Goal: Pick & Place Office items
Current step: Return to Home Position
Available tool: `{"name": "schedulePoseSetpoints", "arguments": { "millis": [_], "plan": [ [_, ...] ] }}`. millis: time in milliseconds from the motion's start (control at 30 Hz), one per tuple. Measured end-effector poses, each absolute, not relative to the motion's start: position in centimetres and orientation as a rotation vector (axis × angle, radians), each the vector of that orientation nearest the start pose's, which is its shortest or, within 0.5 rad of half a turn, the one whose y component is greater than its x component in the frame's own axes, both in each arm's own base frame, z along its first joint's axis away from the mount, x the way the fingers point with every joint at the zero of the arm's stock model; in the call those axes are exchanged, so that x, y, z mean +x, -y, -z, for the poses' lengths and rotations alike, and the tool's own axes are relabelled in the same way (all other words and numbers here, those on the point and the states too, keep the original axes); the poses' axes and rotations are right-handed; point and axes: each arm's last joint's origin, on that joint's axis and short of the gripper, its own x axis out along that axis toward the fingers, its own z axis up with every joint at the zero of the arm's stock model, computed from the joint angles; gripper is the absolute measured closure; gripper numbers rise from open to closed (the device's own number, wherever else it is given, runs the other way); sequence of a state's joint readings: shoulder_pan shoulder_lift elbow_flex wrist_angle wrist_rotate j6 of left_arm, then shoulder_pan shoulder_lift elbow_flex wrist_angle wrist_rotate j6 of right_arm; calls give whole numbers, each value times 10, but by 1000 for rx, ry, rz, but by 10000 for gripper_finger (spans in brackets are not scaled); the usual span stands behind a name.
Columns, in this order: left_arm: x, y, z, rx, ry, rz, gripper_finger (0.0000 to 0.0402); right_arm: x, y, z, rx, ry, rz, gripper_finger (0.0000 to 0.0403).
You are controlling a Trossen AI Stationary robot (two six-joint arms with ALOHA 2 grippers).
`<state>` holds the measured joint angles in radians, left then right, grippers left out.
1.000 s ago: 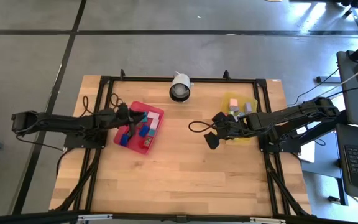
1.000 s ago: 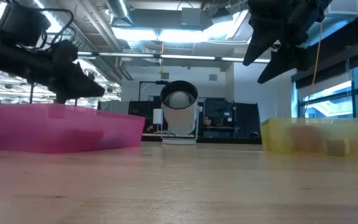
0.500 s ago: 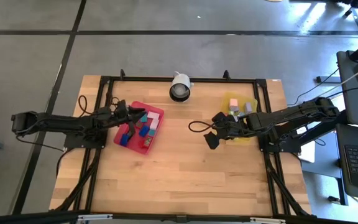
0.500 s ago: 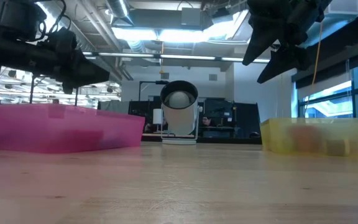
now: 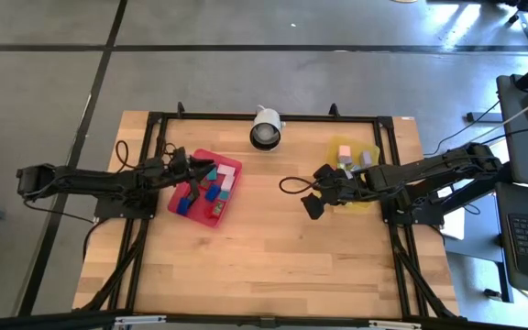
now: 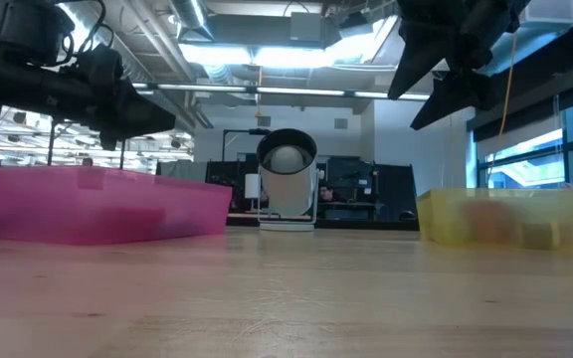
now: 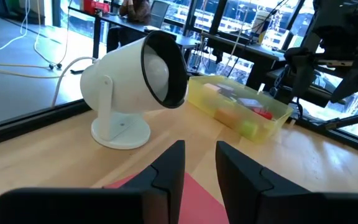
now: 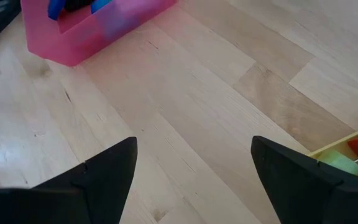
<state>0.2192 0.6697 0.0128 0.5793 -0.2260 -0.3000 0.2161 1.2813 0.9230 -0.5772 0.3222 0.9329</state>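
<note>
- Left gripper (image 5: 183,169) is held above the left rim of the red tray (image 5: 230,195). Only a narrow gap is seen between its fingers in the wrist view, and nothing is carried.
- Most office items (image 5: 211,191) are seen lying in the red tray; a few more sit in the yellow tray (image 5: 371,148).
- A white lamp (image 5: 266,128) stands at the table's (image 5: 273,266) back edge, between the trays.
- Right gripper (image 5: 310,205) hangs over bare table just beside the yellow tray, fingers spread wide, empty.
- Judgement: sorting is not done and homing is not yet in hand. When homing comes, each arm should be raised clear of its tray wall first, then drawn back along its own side, with the lamp avoided.
</note>
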Motion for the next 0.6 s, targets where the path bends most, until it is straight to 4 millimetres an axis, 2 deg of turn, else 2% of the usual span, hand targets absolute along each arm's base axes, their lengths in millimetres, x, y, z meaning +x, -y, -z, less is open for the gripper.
{"name": "schedulePoseSetpoints", "arguments": {
  "millis": [167,333,600],
  "plan": [
    [135,-37,-158,-295,-11,-453,315,240,-43,-257,635,-740,484,85],
    [135,-37,-158,-295,-11,-453,315,219,-39,-261,677,-662,450,85],
    [135,-37,-158,-295,-13,-454,315,179,-26,-250,608,-251,354,85]
  ]
}}
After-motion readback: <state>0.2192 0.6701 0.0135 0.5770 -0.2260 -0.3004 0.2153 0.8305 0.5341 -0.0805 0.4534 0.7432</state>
